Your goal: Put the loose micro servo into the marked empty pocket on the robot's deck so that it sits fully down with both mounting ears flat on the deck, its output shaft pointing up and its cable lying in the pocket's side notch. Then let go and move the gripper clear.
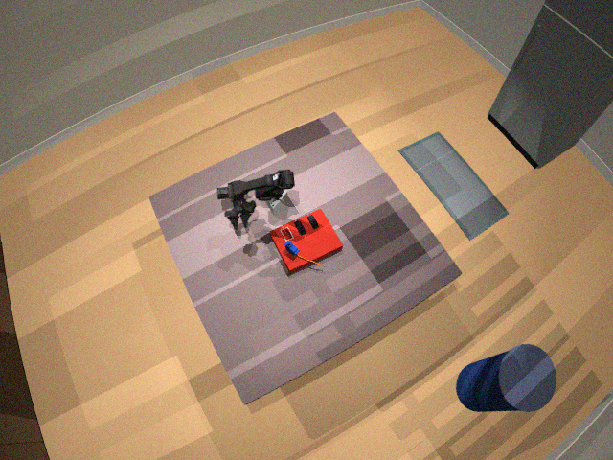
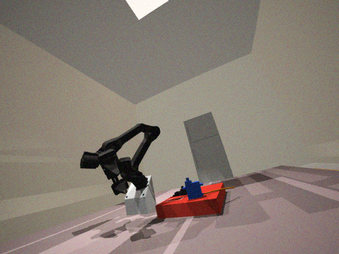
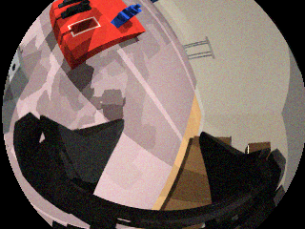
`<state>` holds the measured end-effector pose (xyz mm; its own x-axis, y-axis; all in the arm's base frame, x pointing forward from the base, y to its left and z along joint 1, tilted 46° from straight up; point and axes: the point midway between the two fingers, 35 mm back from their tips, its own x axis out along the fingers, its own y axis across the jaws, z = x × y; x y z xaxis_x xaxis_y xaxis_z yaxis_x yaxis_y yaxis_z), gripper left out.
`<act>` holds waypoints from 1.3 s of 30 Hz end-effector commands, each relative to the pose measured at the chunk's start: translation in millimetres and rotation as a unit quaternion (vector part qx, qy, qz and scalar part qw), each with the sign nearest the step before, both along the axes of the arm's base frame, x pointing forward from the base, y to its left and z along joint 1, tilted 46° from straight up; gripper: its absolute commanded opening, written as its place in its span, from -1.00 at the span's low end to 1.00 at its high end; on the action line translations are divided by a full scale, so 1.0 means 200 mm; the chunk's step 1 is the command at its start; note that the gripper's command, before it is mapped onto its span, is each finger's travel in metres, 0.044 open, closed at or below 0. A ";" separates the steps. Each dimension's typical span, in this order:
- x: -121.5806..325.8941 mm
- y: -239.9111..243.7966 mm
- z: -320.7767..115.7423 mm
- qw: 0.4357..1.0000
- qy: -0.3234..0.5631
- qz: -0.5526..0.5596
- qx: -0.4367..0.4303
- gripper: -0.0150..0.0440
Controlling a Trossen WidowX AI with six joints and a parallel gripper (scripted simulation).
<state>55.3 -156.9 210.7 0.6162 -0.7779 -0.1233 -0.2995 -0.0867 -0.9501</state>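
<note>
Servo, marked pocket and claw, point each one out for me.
Servo (image 1: 290, 248): top view, on its blue body.
Pocket (image 1: 285, 232): top view, inside the white outline.
Claw (image 1: 239, 226): top view, between its open fingertips.

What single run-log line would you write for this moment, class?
gripper: open, empty, off the red deck | blue micro servo: upright on deck, unseated | white-outlined pocket: empty | stage: pre-grasp
</note>
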 end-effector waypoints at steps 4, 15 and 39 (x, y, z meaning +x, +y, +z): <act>0.01 -0.01 -0.01 1.000 -0.013 0.003 0.026 1.00; 0.06 -0.05 -0.05 0.977 -0.076 0.014 0.197 1.00; 0.27 -0.11 -0.26 0.828 -0.055 -0.070 0.554 1.00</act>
<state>103.0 -179.1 164.2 0.6182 -0.3388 -0.7092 -0.1352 0.8431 -0.5205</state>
